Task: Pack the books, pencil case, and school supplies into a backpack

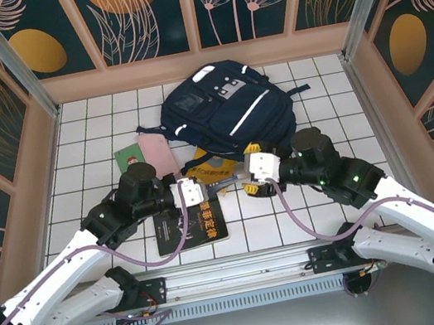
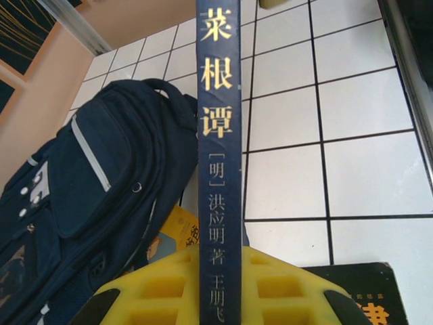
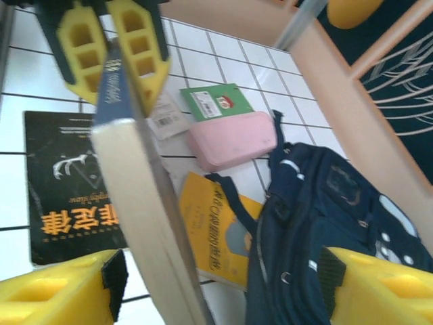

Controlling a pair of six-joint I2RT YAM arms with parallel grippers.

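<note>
- The blue book (image 2: 220, 135) is a thick paperback with gold Chinese lettering down its spine. It is off the table (image 1: 294, 216), held edge-on in the gap between my two arms, on the near side of the backpack (image 1: 225, 110).
- I judge it stiff along the spine and looser at the page edge. It looks fairly weighty for a one-ended hold, and its smooth cover could creep if the pinch is shallow.
- My left gripper (image 2: 220, 261) is clamped across the two covers at one end of the spine. That seems the sound place, since the binding keeps the block from fanning.
- My right gripper (image 3: 223, 274) is spread wide, one finger on each side of the book's other end. As far as I can see, neither pad touches it. If it takes over, I would close across the covers near the spine, not on the pale page edge.
- The backpack lies flat with its white patches up. Its soft fabric will probably sag rather than hold a mouth open. I cannot tell whether the main compartment is unzipped.
- An orange-yellow book (image 3: 216, 230) lies by the backpack's near edge with a dark strap across it.
- The pink pencil case (image 3: 233, 139) and the small green book (image 3: 216, 101) sit just beside each other, with a whitish packet (image 3: 166, 120) next to them.
- The black book (image 1: 190, 226) lies flat on the tiles near my left arm, thin enough to need lifting by an edge.
</note>
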